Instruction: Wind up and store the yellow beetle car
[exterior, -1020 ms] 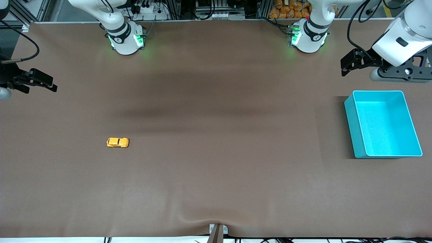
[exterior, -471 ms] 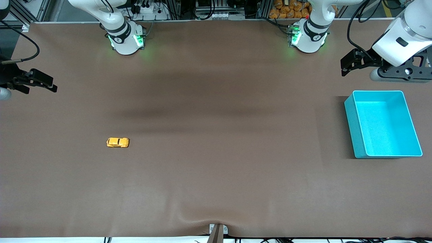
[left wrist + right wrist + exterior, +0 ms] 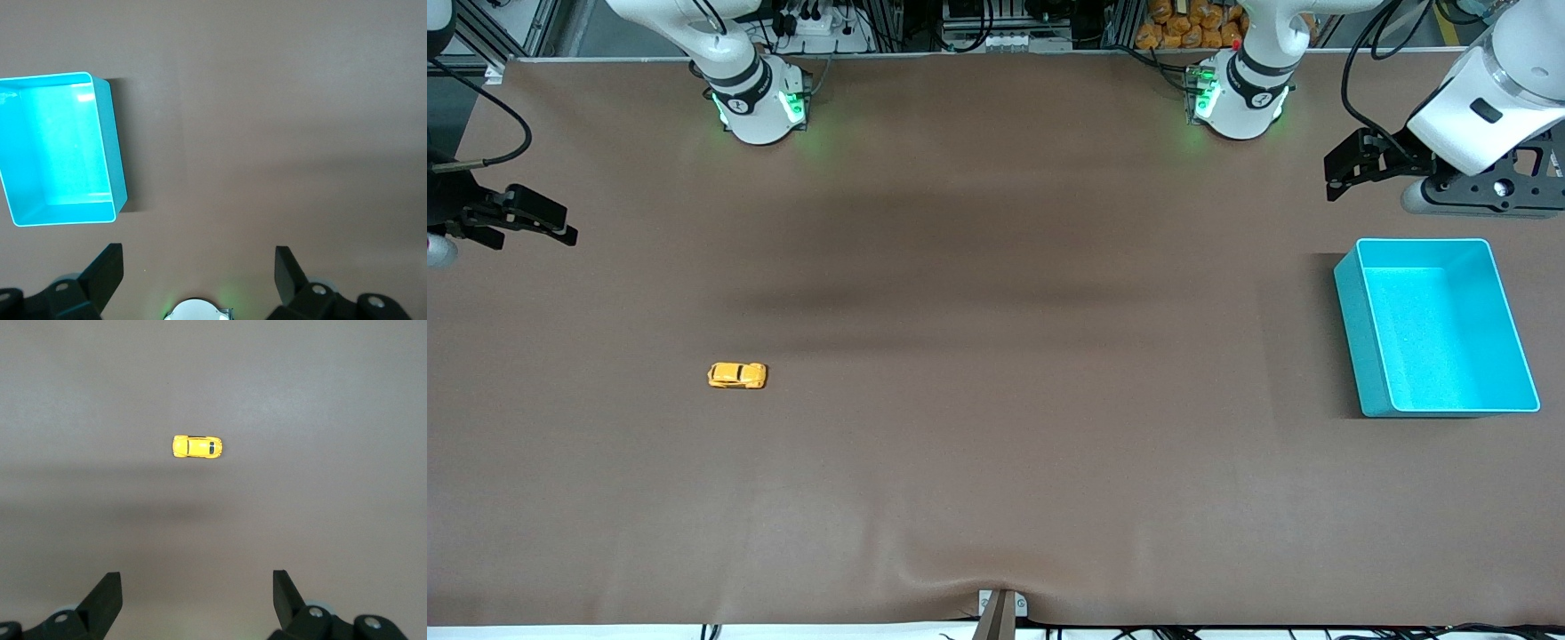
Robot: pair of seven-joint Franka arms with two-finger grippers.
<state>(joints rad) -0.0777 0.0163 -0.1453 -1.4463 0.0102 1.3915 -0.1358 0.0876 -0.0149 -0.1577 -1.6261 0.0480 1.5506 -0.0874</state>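
The yellow beetle car (image 3: 737, 375) sits alone on the brown table mat toward the right arm's end; the right wrist view shows the yellow beetle car (image 3: 197, 447) well away from the fingers. My right gripper (image 3: 560, 227) hangs open and empty high over the table's edge at that end, seen as my right gripper (image 3: 197, 583) in its own view. My left gripper (image 3: 1336, 173) is open and empty, up over the mat close to the turquoise bin (image 3: 1360, 329). In the left wrist view my left gripper (image 3: 199, 257) frames bare mat, with the turquoise bin (image 3: 113, 153) off to one side.
The two arm bases (image 3: 760, 102) (image 3: 1236, 98) stand along the table's edge farthest from the front camera. A small metal clamp (image 3: 1000, 609) sits at the mat's edge nearest that camera. The brown mat (image 3: 996, 356) lies bare between car and bin.
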